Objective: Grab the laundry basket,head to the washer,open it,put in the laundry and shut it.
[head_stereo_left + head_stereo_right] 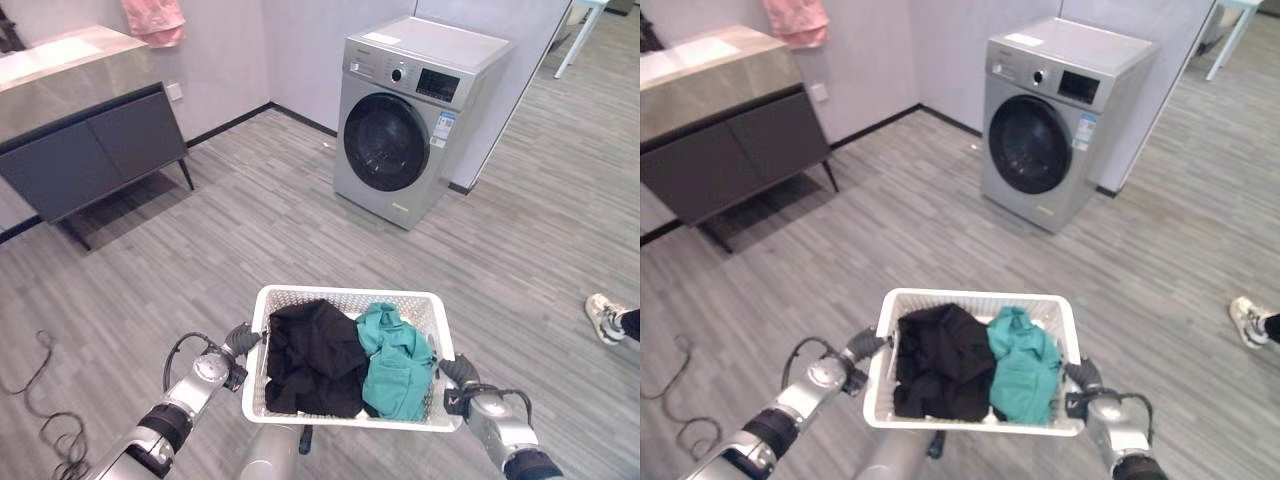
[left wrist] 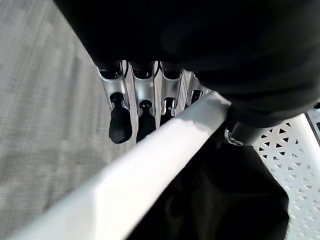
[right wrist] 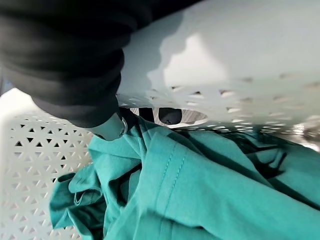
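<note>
I hold a white perforated laundry basket [image 1: 345, 293] low in front of me, one hand at each short side. Inside lie a black garment [image 1: 312, 355] on the left and a teal garment [image 1: 397, 365] on the right. My left hand [image 1: 238, 340] grips the left rim; its fingers [image 2: 120, 125] curl under the rim [image 2: 150, 170] while the thumb reaches inside. My right hand [image 1: 457, 372] grips the right side, with a dark fingertip [image 3: 170, 116] showing through the handle hole above the teal garment [image 3: 200, 190]. The silver front-loading washer [image 1: 410, 110] stands ahead against the wall, its round door [image 1: 385, 143] shut.
A dark low cabinet [image 1: 90, 140] with a pale top stands at the left wall, and a pink cloth [image 1: 155, 20] hangs above it. A person's shoe [image 1: 605, 317] is at the right edge. Open wood floor lies between me and the washer.
</note>
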Robot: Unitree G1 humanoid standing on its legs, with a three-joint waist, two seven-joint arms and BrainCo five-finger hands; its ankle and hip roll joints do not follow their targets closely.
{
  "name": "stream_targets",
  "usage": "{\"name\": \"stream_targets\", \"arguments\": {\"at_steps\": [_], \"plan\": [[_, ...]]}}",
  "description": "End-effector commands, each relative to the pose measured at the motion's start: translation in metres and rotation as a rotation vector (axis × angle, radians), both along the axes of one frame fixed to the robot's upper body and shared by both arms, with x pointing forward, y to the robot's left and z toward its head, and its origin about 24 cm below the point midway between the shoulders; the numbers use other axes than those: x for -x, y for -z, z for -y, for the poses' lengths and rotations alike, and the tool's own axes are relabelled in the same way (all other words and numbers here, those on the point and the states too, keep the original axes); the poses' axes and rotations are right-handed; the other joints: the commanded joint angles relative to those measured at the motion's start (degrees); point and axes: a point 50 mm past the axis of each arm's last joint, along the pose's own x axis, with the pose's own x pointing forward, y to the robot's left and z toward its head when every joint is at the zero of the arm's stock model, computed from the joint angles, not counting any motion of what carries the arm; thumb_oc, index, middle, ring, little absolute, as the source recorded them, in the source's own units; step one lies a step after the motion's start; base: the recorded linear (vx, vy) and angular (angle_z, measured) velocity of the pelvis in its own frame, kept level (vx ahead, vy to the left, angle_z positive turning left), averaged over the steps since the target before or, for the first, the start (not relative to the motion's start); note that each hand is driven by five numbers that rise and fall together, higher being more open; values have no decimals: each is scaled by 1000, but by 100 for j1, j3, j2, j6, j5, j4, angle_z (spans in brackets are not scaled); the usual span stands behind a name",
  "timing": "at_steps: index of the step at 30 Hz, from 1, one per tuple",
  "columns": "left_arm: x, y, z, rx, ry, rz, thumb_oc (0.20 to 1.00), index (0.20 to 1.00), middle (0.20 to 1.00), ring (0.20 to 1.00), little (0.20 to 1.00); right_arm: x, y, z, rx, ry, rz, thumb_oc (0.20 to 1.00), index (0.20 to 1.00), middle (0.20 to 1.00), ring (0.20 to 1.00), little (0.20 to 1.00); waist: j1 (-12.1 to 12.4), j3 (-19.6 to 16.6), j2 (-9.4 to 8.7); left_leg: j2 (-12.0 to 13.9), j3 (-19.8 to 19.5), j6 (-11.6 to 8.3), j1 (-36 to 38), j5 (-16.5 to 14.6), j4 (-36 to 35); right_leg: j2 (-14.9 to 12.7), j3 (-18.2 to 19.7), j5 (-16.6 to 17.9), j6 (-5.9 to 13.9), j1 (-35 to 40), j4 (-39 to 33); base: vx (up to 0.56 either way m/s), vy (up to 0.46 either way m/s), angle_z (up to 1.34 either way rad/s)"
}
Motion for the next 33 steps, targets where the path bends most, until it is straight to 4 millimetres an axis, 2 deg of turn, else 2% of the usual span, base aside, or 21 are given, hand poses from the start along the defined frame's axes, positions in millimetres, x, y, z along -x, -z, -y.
{"name": "stream_targets", "arguments": {"at_steps": [1, 2, 4, 6, 7, 8, 10, 12, 13, 16, 17, 18, 20, 21, 22, 24, 26, 27, 28, 31, 33], "plan": [[-35, -46, -4, 111, -32, 213, 200, 200, 200, 200, 200, -18, -27, -10, -210, -17, 214, 200, 200, 200, 200, 200, 141, -444, 213, 1021, -583, -977, 540, 1224, -374, -848, 327, -112, 379, -579, 352, 530, 158, -24], [-34, -45, -5, 106, -33, 210, 200, 200, 200, 200, 200, -15, -24, -11, -225, -6, 207, 200, 200, 200, 200, 200, 149, -501, 144, 971, -587, -957, 574, 1292, -267, -927, 362, 40, 456, -563, 558, 486, 143, -52], [-31, -44, -9, 96, -37, 206, 200, 200, 200, 200, 200, -12, -19, -14, -242, 2, 196, 200, 200, 200, 200, 200, 159, -598, -1, 820, -521, -833, 758, 1167, -72, -1111, 390, 557, 758, -626, 1146, 503, 163, -90], [-29, -42, -13, 94, -46, 203, 200, 200, 200, 200, 200, -9, -15, -13, -237, 7, 173, 200, 200, 200, 200, 200, 166, -642, -52, 753, -356, -665, 980, 894, 44, -1368, 251, 1452, 1195, -949, 2196, 376, 168, -45], [-29, -42, -12, 94, -46, 203, 200, 200, 200, 200, 200, -9, -15, -13, -237, 7, 174, 200, 200, 200, 200, 200, 177, -655, -35, 777, -352, -669, 963, 899, 46, -1348, 262, 1471, 1192, -968, 2190, 373, 236, -9], [-26, -41, -14, 102, -52, 200, 200, 200, 200, 200, 200, -8, -12, -13, -238, 10, 160, 200, 200, 200, 200, 200, 95, -607, 71, 794, -338, -499, 1323, 617, 90, -1522, -21, 2005, 1392, -1469, 3392, 361, 239, -22], [-26, -40, -15, 104, -65, 199, 200, 200, 200, 200, 200, -8, -11, -16, -239, 3, 156, 200, 200, 200, 200, 200, 10, -552, 253, 923, -275, -388, 1768, 394, 14, -1775, -450, 1880, 1257, -2018, 4037, 415, 282, -14], [-28, -43, -14, 103, -60, 204, 200, 200, 200, 200, 200, -6, -11, -14, -241, -2, 153, 200, 200, 200, 200, 200, -171, -428, 290, 868, -328, -358, 2090, 241, -27, -2072, -739, 1392, 1051, -2532, 3891, 332, 137, -9], [-29, -44, -14, 102, -56, 207, 200, 200, 200, 200, 200, -5, -11, -12, -240, -1, 152, 200, 200, 200, 200, 200, -254, -408, 316, 863, -419, -381, 2195, 180, -31, -2054, -847, 1214, 978, -2672, 3481, 342, 28, 14], [-32, -48, -12, 99, -43, 224, 200, 200, 200, 200, 200, -3, -14, -3, -232, 19, 165, 200, 200, 200, 200, 200, -434, -348, 241, 808, -638, -516, 2407, -66, -4, -1912, -686, 901, 909, -2862, 1671, 290, -75, 51], [-33, -48, -12, 99, -43, 225, 200, 200, 200, 200, 200, -3, -15, -3, -232, 19, 165, 200, 200, 200, 200, 200, -440, -352, 251, 818, -645, -520, 2399, -58, -5, -1901, -697, 930, 905, -2849, 1630, 297, -143, 64], [-35, -50, -8, 93, -32, 239, 200, 200, 200, 200, 200, -3, -17, 2, -228, 31, 173, 200, 200, 200, 200, 200, -530, -318, 150, 723, -842, -601, 2456, -217, 76, -1837, -159, 1178, 1006, -3058, 631, 273, -131, 55], [-38, -49, -3, 88, -21, 244, 200, 200, 200, 200, 200, -5, -20, 4, -229, 38, 189, 200, 200, 200, 200, 200, -606, -251, 95, 703, -992, -657, 2555, -413, 208, -1802, 234, 1543, 1143, -3235, 244, 271, -131, 45], [-38, -49, -3, 88, -21, 245, 200, 200, 200, 200, 200, -5, -20, 4, -229, 38, 189, 200, 200, 200, 200, 200, -608, -248, 103, 709, -996, -657, 2554, -426, 221, -1797, 228, 1545, 1143, -3226, 237, 225, -134, 95], [-44, -53, 7, 82, 13, 260, 200, 200, 200, 200, 200, -3, -22, 7, -244, 54, 207, 200, 200, 200, 200, 200, -636, -295, -1, 677, -1130, -709, 2572, -555, 306, -1817, 345, 1510, 1066, -3013, 146, 227, -170, 103], [-44, -52, 11, 80, 23, 257, 200, 200, 200, 200, 200, -3, -24, 9, -254, 61, 227, 200, 200, 200, 200, 200, -653, -331, -12, 753, -1193, -761, 2597, -582, 359, -1800, 236, 1485, 1028, -2930, 188, 221, -197, 108], [-43, -47, 16, 81, 32, 242, 200, 200, 200, 200, 200, 0, -24, 11, -259, 73, 236, 200, 200, 200, 200, 200, -690, -469, -4, 1043, -1380, -974, 2639, -554, 448, -1713, -150, 1297, 918, -2718, 220, 205, -237, 116], [-43, -47, 16, 81, 32, 242, 200, 200, 200, 200, 200, 0, -24, 11, -259, 73, 236, 200, 200, 200, 200, 200, -710, -469, 2, 1049, -1402, -978, 2633, -561, 459, -1712, -173, 1294, 914, -2708, 215, 164, -254, 84], [-43, -47, 20, 88, 46, 235, 200, 200, 200, 200, 200, 3, -25, 15, -252, 84, 237, 200, 200, 200, 200, 200, -711, -488, -27, 1177, -1397, -1104, 2412, -425, 1005, -1685, -391, 1190, 828, -2467, 111, 106, -234, 82], [-46, -51, 26, 110, 50, 247, 200, 200, 200, 200, 200, 2, -29, 22, -232, 96, 252, 200, 200, 200, 200, 200, -702, -316, -98, 1289, -1332, -1109, 1627, -67, 2253, -1622, -500, 1099, 650, -2196, 46, 20, -171, 60], [-49, -55, 31, 124, 57, 261, 200, 200, 200, 200, 200, 0, -33, 26, -227, 114, 271, 200, 200, 200, 200, 200, -705, -256, -134, 1658, -1000, -1062, 1453, -65, 1807, -1706, -603, 1041, 670, -2109, -40, 6, 15, 24]]}}
